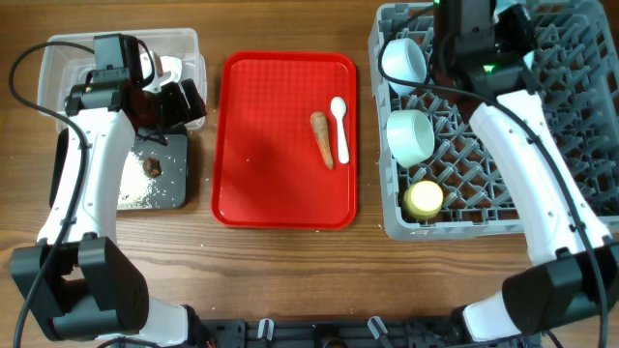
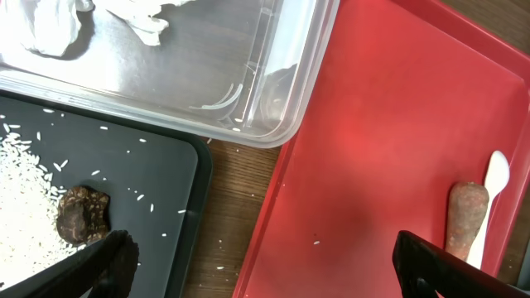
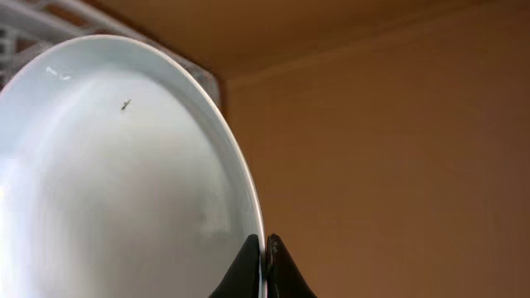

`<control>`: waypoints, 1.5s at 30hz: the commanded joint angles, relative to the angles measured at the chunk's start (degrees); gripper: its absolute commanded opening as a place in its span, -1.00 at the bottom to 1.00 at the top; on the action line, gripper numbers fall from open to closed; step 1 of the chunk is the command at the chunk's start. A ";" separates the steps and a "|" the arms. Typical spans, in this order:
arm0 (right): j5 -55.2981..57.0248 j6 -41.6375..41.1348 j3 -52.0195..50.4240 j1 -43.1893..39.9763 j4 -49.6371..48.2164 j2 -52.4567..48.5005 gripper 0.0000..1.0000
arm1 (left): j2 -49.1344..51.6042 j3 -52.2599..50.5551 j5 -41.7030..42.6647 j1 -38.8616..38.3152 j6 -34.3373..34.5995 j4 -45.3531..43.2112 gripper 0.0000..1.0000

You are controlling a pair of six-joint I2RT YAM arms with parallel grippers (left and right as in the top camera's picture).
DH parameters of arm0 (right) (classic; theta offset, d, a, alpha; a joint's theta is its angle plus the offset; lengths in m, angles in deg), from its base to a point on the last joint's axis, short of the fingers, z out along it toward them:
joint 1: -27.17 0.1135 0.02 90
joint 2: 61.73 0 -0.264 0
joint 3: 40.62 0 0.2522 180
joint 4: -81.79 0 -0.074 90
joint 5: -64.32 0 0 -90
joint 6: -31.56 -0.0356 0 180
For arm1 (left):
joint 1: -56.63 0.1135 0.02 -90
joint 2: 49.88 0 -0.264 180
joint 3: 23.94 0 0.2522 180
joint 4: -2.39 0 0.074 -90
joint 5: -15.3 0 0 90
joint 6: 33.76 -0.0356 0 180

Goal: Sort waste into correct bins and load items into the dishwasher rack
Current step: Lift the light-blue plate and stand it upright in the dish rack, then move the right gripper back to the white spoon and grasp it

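While the right gripper point(image 3: 265, 250) is pinched shut on the rim of the plate point(image 3: 124, 182), the plate hangs on edge over the far side of the rack point(image 1: 580, 58). An edge grip makes sense because the plate has to drop upright between pegs, not lie flat. The right wrist view shows only plate, fingers and a sliver of lattice, so I can't tell which slot it's over, or whether it touches the rack.

The left gripper point(image 2: 263, 248) has its fingers wide apart with nothing between them. It hovers over the corner where the tub point(image 1: 184, 43), black tray point(image 1: 174, 193) and red tray point(image 1: 261, 145) meet.

Waste:
- The tissue point(image 2: 50, 25) is in the tub.
- The rice point(image 1: 135, 188) and brown lump point(image 1: 152, 165) are on the black tray.
- So dry stuff goes in the tub and food on the black tray.
- The carrot point(image 1: 322, 138) is the one waste piece not yet binned. It lies on the red tray just beside the spoon point(image 1: 339, 121), almost touching it.

Along the rack's near-left column sit the white bowl point(image 1: 401, 58), teal bowl point(image 1: 411, 135) and yellow cup point(image 1: 424, 198).

My read is that the job is late stage, with plate seating in hand and the carrot and spoon left. The open left jaws look ready for the carrot. The risk there is nudging the spoon, so come in along the root's long axis.
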 commanded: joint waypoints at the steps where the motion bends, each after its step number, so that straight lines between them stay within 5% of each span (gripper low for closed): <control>1: -5.51 1.99 -0.81 -0.02 -0.20 -2.56 -0.91 | -1.09 0.42 -0.13 0.13 -0.11 -0.15 1.00; 14: -6.27 2.12 -0.81 -0.90 -0.87 -11.87 -0.91 | -1.09 0.42 -0.13 0.13 -0.11 -0.15 1.00; 15: -6.51 1.29 -0.81 -0.90 -1.07 -11.87 -0.59 | -1.09 0.42 -0.13 0.13 -0.11 -0.15 1.00; 17: -7.74 -1.64 -0.79 -0.83 -2.16 -11.82 0.85 | -1.09 0.42 -0.11 0.13 -0.11 -0.15 1.00; 18: -7.82 -4.96 -0.72 -0.81 -3.19 -11.69 1.00 | -1.09 0.42 -0.13 0.13 -0.11 -0.15 1.00; 25: -19.74 -12.37 -0.39 0.72 -0.42 -4.63 1.00 | -1.09 0.42 -0.13 0.13 -0.11 -0.15 1.00; 31: -80.04 -23.02 -0.37 3.15 1.31 3.30 0.99 | -1.09 0.42 -0.11 0.13 -0.11 -0.15 1.00; 33: -89.44 -27.32 -0.37 3.15 -0.04 2.82 0.99 | -1.09 0.42 -0.13 0.13 -0.11 -0.15 1.00; 37: -87.34 -39.32 -0.44 3.54 1.70 0.50 0.54 | -1.09 0.42 -0.11 0.13 -0.11 -0.15 1.00; 40: -78.90 -48.83 -0.52 5.29 4.59 -2.84 0.49 | -1.09 0.42 -0.13 0.13 -0.11 -0.15 1.00; 45: -68.06 -51.47 -0.59 9.62 4.28 -10.75 0.40 | -1.09 0.42 -0.13 0.13 -0.11 -0.15 1.00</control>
